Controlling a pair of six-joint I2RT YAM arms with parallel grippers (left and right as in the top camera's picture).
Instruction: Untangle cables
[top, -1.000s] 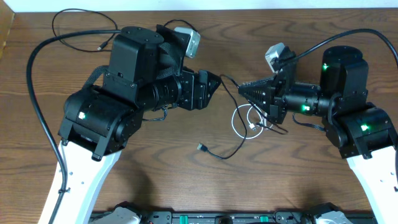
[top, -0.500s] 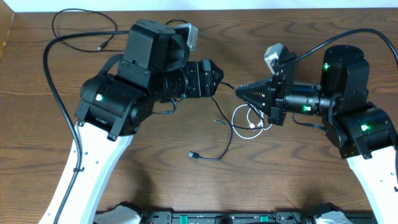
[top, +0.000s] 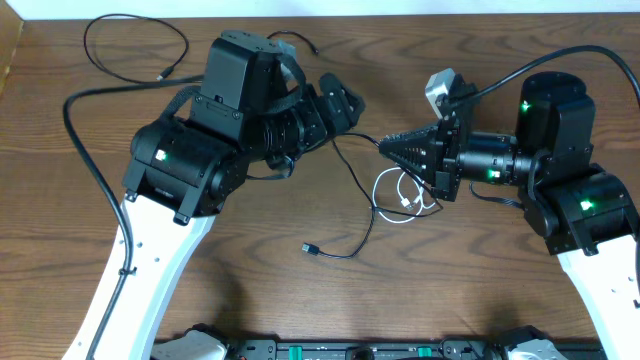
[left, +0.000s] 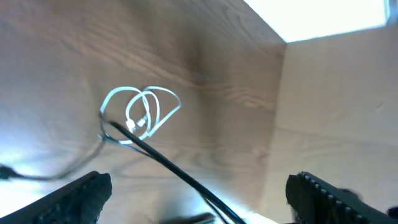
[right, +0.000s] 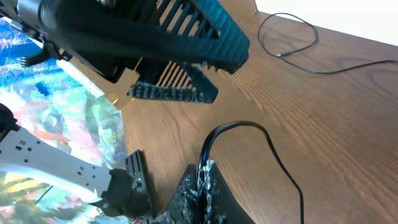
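Cables: thin, limp and light. I expect them to slide on the wooden tabletop with any tug and hold no shape beyond their coil memory.

- White cable lies in small overlapping loops at centre, just below the right tool. One black strand crosses the loops' left edge in the left wrist view.
- Right tool is closed on the black cable. A short arch of it springs out of the fingertips, then the run trails across the tabletop to a free plug near the front.
- Left tool is spread wide and holds nothing. It hangs raised, just left of the right tool, with the black strand passing under its gap.
- Second black cable lies far left, well apart from the knot.

Judgement on handling:
- A pinch on bare cord needs little force.
- The plug ends are the only stiff parts and make the surest purchase. They will also snag if dragged through the white loops.
- The best hold for the free tool looks like the black run between the coil and the free plug, drawing it away from the white loops.
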